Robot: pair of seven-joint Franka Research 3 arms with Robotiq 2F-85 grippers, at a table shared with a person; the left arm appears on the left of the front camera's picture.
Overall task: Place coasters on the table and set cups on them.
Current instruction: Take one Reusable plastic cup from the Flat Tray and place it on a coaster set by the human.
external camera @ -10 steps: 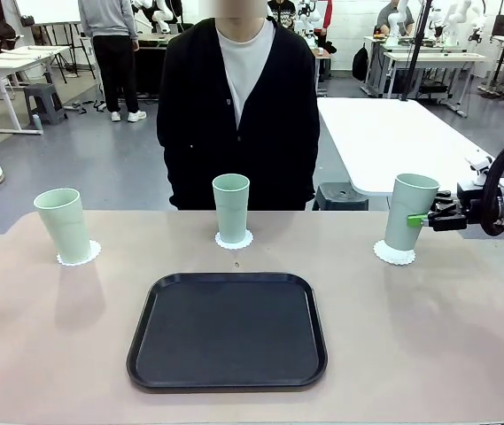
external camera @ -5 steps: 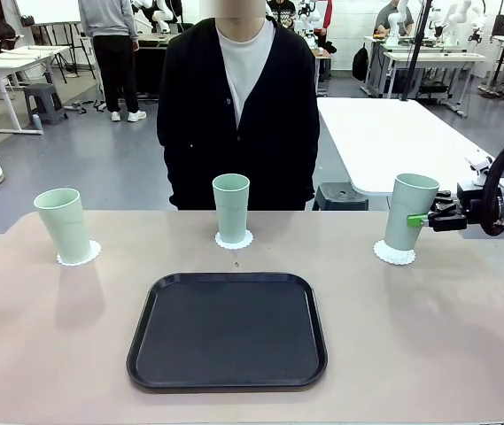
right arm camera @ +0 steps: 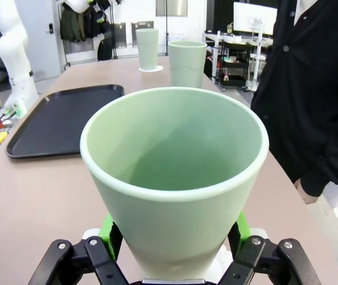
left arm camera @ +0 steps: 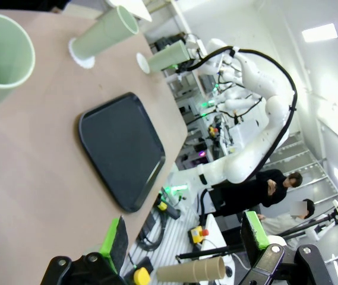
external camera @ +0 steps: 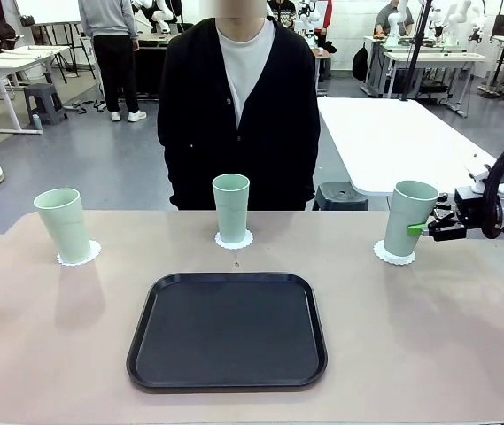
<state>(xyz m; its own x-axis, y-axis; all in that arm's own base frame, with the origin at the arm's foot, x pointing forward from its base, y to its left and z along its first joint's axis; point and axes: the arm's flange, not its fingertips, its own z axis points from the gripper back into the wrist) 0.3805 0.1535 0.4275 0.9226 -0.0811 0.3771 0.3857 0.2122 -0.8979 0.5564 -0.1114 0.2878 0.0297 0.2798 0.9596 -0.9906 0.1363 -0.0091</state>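
Mint-green plastic tumblers stand on lacy white paper coasters across the beige desk [external camera: 48, 354] in the front view: left cup [external camera: 64, 225], middle cup [external camera: 231, 207], and right cup [external camera: 408, 218] tilted on its coaster [external camera: 394, 254], clamped by the right end effector [external camera: 429, 226]. Left wrist view: the left end effector [left arm camera: 183, 237] hangs spread wide, holding nothing, with a black rounded tray [left arm camera: 121, 148] ahead on the desk. Right wrist view: green pads squeeze the nearest tumbler's sides.

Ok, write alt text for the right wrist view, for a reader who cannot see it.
A tall pale mint-green plastic cup stands between the fingers of the right hand, seen from just above its open rim. Behind it on the beige table lie a black rounded tray and two more green cups; a person in a black cardigan stands alongside.
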